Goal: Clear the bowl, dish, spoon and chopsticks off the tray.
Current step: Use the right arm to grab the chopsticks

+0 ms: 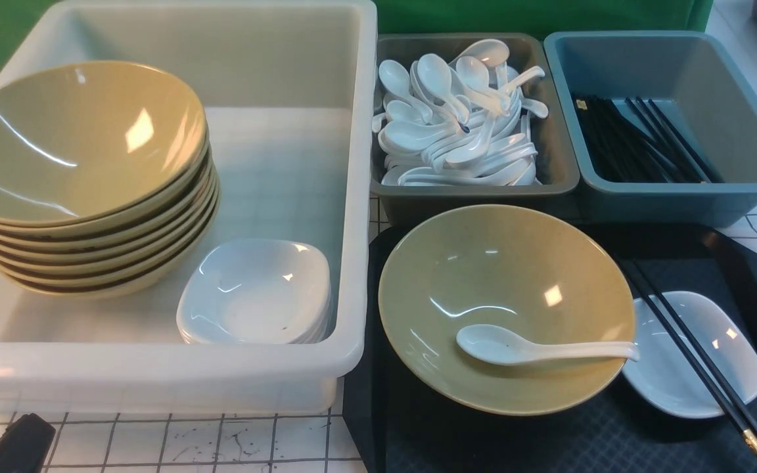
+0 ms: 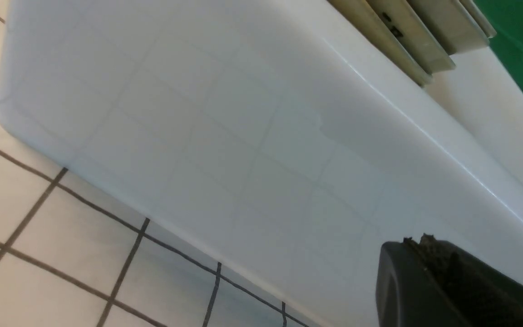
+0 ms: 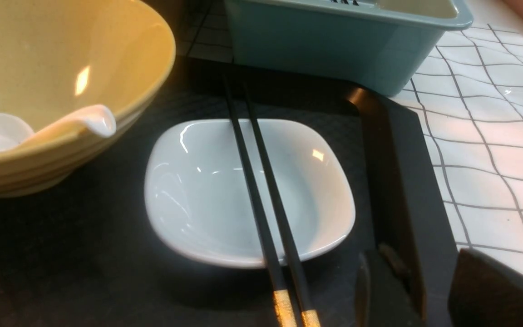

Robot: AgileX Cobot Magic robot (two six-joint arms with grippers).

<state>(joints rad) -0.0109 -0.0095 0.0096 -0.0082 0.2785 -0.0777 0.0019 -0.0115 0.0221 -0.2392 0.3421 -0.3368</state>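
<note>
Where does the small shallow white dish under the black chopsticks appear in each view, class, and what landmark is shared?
Front: lower right, the white rounded-square dish on the tray.
Left wrist: not in it.
Right wrist: centre, under the chopsticks.
Landmark: white floor-like surface with dark grid lines, in all three.

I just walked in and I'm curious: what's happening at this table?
Neither gripper holds anything; the left is shut, the right open. On the tray, the spoon lies in the bowl and the chopsticks across the dish, all awaiting clearing.
</note>
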